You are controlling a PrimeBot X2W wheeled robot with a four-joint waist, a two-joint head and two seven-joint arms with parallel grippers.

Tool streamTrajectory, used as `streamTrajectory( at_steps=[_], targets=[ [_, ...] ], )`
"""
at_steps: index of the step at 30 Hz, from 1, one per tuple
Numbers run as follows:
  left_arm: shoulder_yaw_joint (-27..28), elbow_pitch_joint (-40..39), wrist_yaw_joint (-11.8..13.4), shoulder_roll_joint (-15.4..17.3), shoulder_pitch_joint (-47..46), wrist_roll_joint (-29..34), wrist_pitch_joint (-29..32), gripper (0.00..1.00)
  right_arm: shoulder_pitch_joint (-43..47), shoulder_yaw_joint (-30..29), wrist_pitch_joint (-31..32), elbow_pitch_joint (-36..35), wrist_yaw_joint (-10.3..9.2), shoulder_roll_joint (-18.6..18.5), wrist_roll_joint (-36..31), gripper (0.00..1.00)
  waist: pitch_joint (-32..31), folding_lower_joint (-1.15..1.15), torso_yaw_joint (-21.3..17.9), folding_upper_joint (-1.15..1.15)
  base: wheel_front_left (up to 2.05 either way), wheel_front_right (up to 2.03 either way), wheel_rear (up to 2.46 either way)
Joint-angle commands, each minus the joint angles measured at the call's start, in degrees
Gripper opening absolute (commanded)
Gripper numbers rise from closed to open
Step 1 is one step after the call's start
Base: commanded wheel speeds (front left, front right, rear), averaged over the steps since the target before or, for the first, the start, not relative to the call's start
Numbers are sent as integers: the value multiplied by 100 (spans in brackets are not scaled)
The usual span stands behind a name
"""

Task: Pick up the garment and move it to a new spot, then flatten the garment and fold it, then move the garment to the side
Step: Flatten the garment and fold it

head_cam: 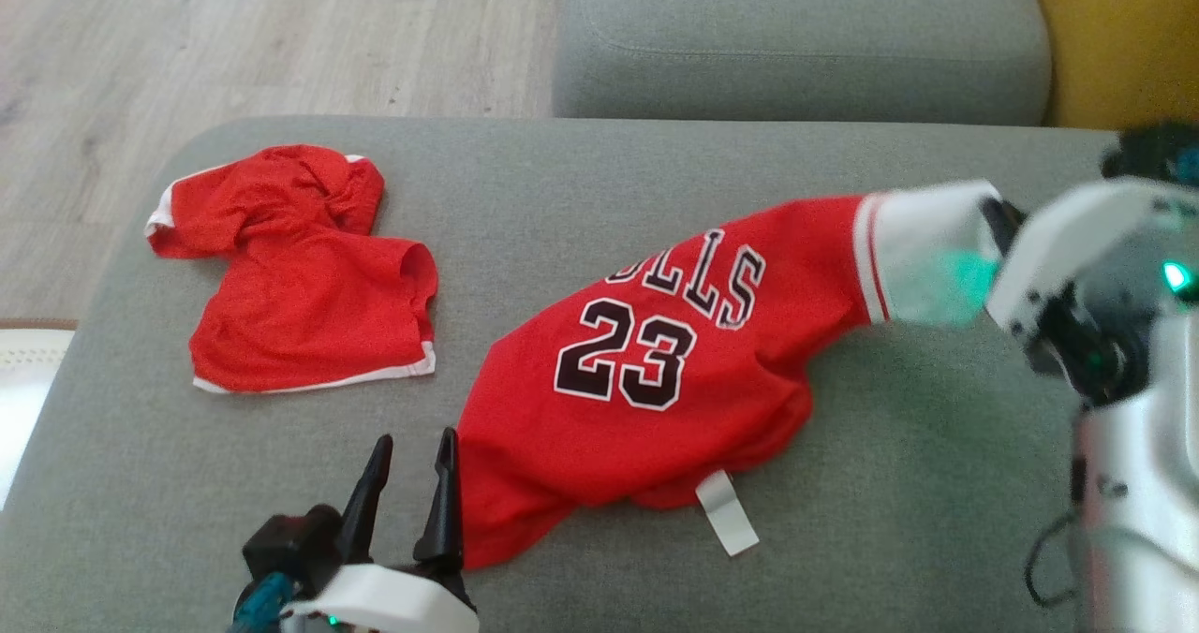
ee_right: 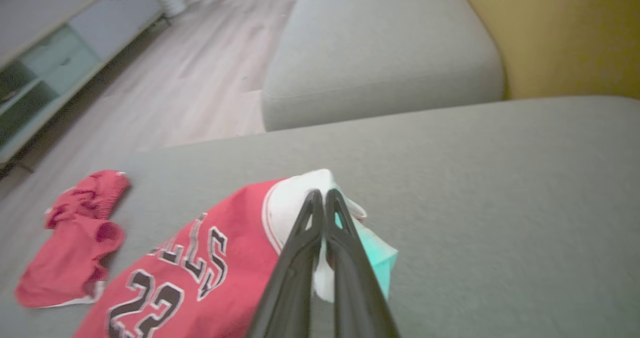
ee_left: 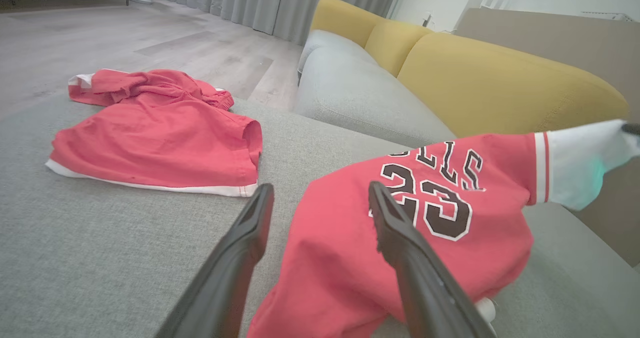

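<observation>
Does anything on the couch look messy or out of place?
The red jersey lies rumpled and askew, its white sleeve pinched and stretched off the cushion by the right gripper. The red shorts nearby are bunched at one end.

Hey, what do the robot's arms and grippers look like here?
Each gripper has two long, tapering black fingers: left gripper, right gripper. Both wrists wear white shells; a teal cable runs by the left one. The right forearm is silver, with green lights and a black cable.
</observation>
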Motion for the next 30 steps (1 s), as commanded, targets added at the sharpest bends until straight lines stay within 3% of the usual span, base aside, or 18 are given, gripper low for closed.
streamTrajectory(
  at_steps=[1, 9, 17, 18, 20, 21, 22, 30],
  targets=[
    [165, -173, -33, -26, -343, 48, -71, 100, -56, -112, -177, -163, -4, 5, -355, 0, 47, 0, -62, 0, 0, 0, 0],
    [198, -107, -117, -26, -383, 138, -71, 100, 642, -597, -545, 326, -4, 26, -958, 0, 134, 0, -202, 0, 0, 0, 0],
    [158, -47, -171, -26, -461, 189, -71, 100, 719, -614, -1305, 1021, -4, 54, -1175, 0, 225, 0, -283, 0, 0, 0, 0],
    [158, -41, -175, -26, -470, 193, -71, 100, 690, -600, -1414, 1100, -4, 54, -1197, 4, 231, 0, -287, 0, 0, 0, 0],
    [159, -31, -182, -26, -485, 198, -71, 100, 643, -512, -1622, 1229, -4, 55, -1277, 54, 240, 0, -289, 0, 0, 0, 0],
    [161, -28, -183, -26, -489, 200, -71, 100, 625, -463, -1728, 1282, -4, 55, -1336, 85, 243, 0, -292, 0, 0, 0, 0],
    [160, -25, -184, -26, -491, 203, -71, 100, 614, -396, -1826, 1324, -4, 55, -1422, 100, 244, 0, -293, 0, 0, 0, 0],
    [151, -29, -158, -26, -431, 208, -71, 100, 714, -80, -2838, 1210, -4, -55, -2189, 100, 204, 0, -329, 0, 0, 0, 0]
  ],
)
